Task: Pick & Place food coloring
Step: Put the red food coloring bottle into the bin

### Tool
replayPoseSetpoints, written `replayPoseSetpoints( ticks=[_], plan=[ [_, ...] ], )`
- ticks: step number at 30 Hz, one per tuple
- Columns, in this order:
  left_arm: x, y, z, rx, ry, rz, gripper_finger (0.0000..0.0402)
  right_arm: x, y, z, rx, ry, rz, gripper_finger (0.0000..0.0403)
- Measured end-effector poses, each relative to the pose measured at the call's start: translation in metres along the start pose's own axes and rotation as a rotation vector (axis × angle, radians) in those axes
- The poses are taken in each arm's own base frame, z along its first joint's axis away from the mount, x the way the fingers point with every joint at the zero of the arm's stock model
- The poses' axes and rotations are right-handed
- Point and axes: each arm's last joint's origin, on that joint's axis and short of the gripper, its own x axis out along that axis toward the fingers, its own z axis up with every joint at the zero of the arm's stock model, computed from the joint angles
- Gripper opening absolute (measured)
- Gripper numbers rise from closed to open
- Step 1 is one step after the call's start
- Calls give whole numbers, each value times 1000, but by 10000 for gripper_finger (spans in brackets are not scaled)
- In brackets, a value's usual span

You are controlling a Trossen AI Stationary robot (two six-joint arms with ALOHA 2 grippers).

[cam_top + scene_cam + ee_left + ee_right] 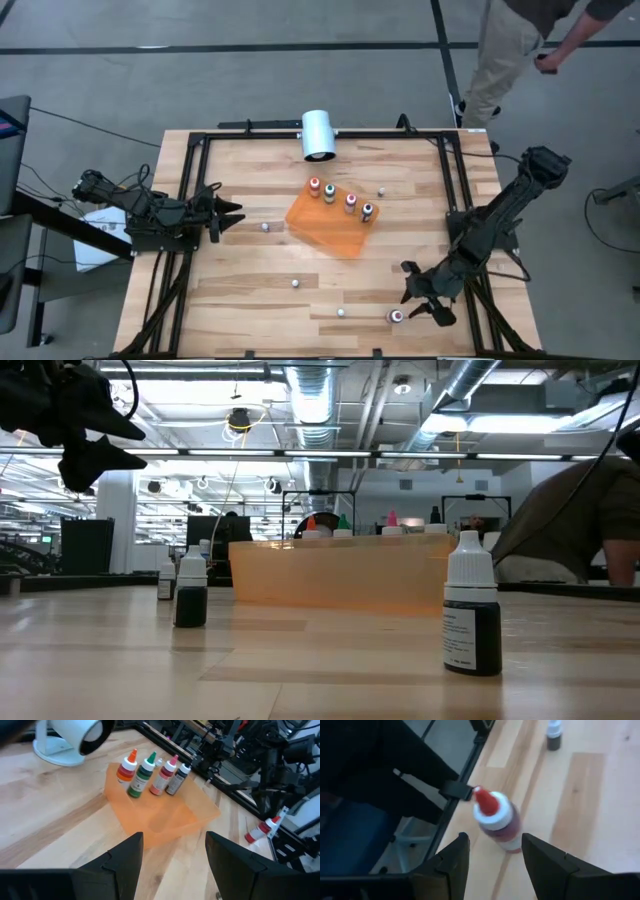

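Note:
The orange tray lies mid-table. Four food coloring bottles stand in a row along its far side; in the left wrist view they show orange, green, pink and dark tops. One red-topped bottle stands on the wood near the table's near edge. My right gripper hovers open just to its right. In the right wrist view this bottle shows ahead between the spread fingers of the gripper, with a gap on each side. My left gripper waits open left of the tray.
Several loose small bottles stand on the wood; two dark ones show close in the low view. A white cylinder lies at the far edge. A person stands beyond the far right corner.

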Motion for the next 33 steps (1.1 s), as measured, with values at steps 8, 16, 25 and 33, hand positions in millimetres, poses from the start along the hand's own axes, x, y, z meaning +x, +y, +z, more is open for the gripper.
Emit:
replayPoseSetpoints(
  ticks=[8, 16, 25, 33],
  plan=[
    [0, -1, -1, 0, 19, -21, 206, 13, 7, -4, 31, -50, -47, 170],
    [0, -1, -1, 1, 26, -30, 206, 30, 3, -8, 61, -35, -73, 170],
    [0, -2, -2, 4, 52, -59, 206, 45, 3, -9, 63, -67, -52, 169],
    [0, -2, -2, 6, 52, -59, 206, 52, 2, -10, 55, -67, -54, 172]
  ],
)
